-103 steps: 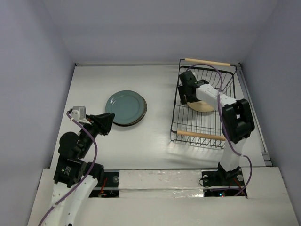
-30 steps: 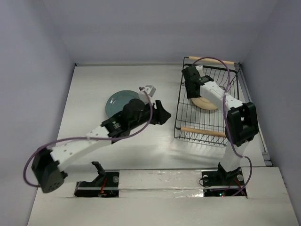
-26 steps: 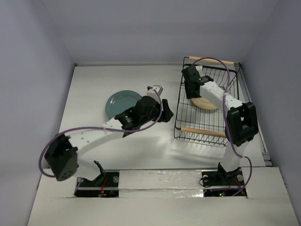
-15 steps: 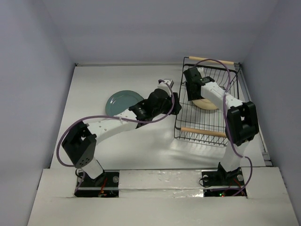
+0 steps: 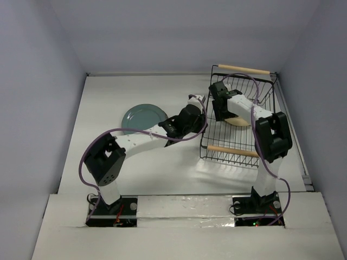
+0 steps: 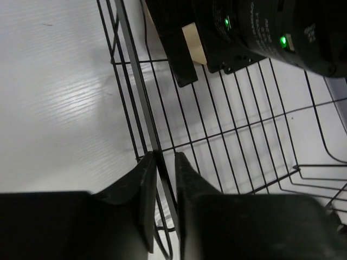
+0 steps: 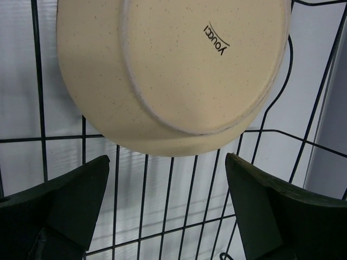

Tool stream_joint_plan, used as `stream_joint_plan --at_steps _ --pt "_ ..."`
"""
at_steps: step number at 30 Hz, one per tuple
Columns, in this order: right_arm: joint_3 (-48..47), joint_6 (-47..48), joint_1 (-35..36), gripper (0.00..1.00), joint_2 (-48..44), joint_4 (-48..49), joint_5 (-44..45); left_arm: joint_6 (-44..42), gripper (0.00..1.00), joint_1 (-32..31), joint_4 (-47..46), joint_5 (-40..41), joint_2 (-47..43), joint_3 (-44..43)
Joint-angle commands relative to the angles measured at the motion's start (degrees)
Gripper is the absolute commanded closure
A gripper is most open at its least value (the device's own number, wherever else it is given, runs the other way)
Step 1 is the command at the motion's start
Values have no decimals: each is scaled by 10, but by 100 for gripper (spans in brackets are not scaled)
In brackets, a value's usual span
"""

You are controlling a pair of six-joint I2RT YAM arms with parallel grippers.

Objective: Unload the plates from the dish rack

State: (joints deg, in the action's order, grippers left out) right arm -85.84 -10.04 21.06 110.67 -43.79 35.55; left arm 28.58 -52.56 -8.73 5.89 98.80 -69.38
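Observation:
The black wire dish rack (image 5: 233, 153) stands at the right of the table. A tan plate (image 5: 239, 120) lies in it with its underside up, and fills the top of the right wrist view (image 7: 179, 65). My right gripper (image 5: 218, 107) is open inside the rack, its jaws wide apart just short of the plate's edge (image 7: 167, 161). My left gripper (image 5: 204, 116) is shut on the rack's left rim wire (image 6: 142, 108), one finger on each side (image 6: 164, 158). The teal plate (image 5: 140, 115) lies on the table to the left, partly behind my left arm. The other plates are hidden.
The rack has wooden handles at the far end (image 5: 244, 69) and the near end. The back wall and side walls close in the table. My left arm (image 5: 146, 140) stretches across the table's middle.
My left arm has swung from the teal plate to the rack and shut on its left rim. The rack has shifted slightly. My right gripper stays open by the tan plate.

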Motion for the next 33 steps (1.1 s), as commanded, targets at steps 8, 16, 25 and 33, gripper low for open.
stream_joint_plan --at_steps 8,16,25,33 --pt "-40 29 -1 7 26 -21 4 11 100 -5 -60 17 -27 53" --pt "-31 46 -1 6 37 -25 -33 22 100 -5 -78 4 -38 69" --pt "-56 49 -7 4 56 -38 26 31 100 -5 -90 10 -63 98" --pt "-52 20 -7 6 53 -26 117 36 100 -5 -103 9 -68 115"
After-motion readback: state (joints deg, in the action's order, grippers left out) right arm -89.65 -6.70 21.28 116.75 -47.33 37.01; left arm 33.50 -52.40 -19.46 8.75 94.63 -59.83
